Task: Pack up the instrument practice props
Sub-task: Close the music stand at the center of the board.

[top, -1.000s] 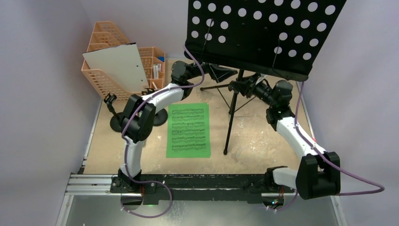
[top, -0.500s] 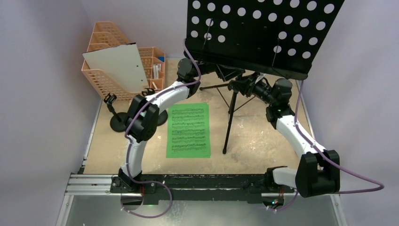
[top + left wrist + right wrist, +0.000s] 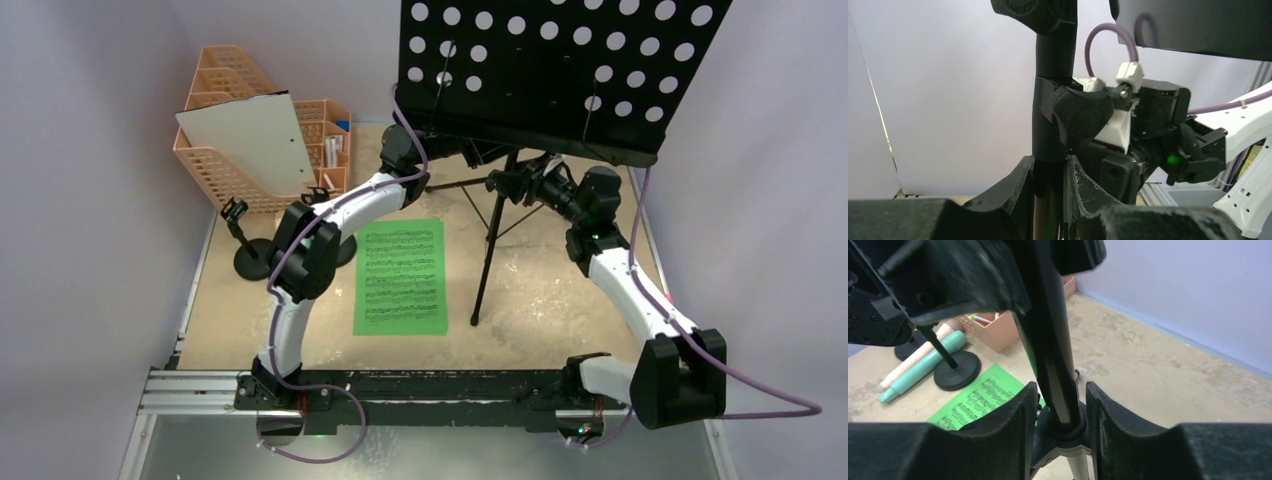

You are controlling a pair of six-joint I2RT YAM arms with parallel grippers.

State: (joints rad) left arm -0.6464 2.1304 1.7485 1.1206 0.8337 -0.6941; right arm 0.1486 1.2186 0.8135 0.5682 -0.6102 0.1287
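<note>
Beneath the black music desk (image 3: pixel 560 70) at the far side of the table (image 3: pixel 560 300), the left gripper (image 3: pixel 1049 167) pinches its upright pole (image 3: pixel 490 240) and the right gripper is open around it, with a green sheet-music page (image 3: pixel 400 277) lying flat just left of it.

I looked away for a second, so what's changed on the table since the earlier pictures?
The left tool reached farther right under the music desk and now closes on the stand post. The right tool stayed around that same post. The green page, orange organizer and round-based holder did not move.
</note>
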